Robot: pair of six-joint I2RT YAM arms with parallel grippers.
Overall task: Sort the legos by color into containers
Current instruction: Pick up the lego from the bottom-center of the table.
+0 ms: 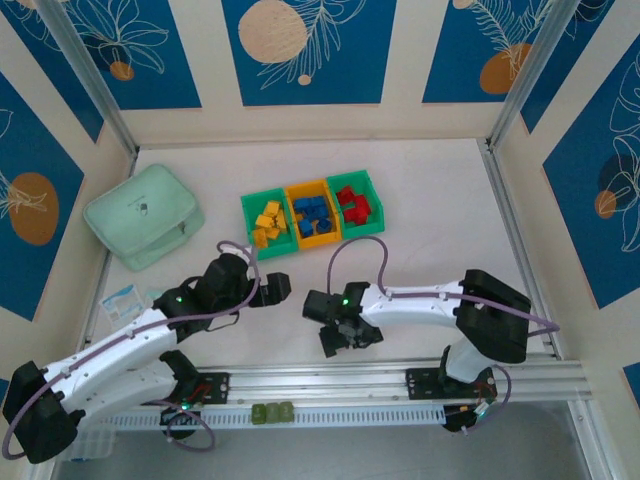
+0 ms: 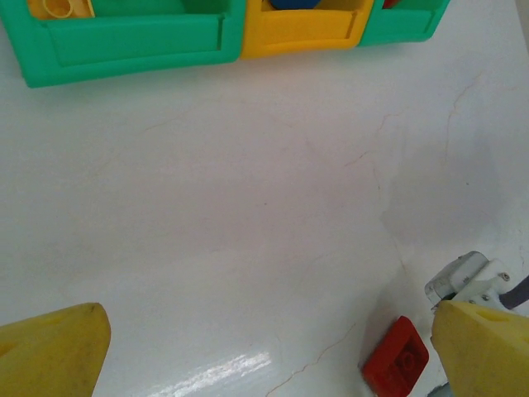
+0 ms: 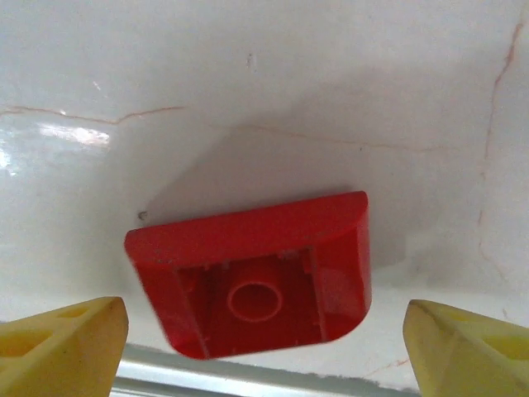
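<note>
The right gripper (image 3: pixel 263 327) stands spread over a red brick (image 3: pixel 248 240) lying on the table (image 1: pixel 420 200), hollow underside showing, fingers clear on both sides, apparently lined up for a pinch; the left gripper (image 2: pixel 269 322) hangs wide and empty, facing the bins; the left green bin (image 1: pixel 247 215) holds yellow bricks (image 1: pixel 268 225), the orange-yellow bin (image 1: pixel 318 241) blue bricks (image 1: pixel 312 213), the right green bin (image 1: pixel 379 200) red bricks (image 1: pixel 353 203).

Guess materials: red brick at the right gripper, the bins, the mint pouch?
Red brick: hard moulded plastic, glossy; crisp edges and a hollow underside with a moulded tube. Bins: rigid plastic, smooth semi-gloss; moulded panel lines on the wall. Mint pouch: probably fabric or coated textile, matte; soft, rounded, slightly slumped shape.
</note>
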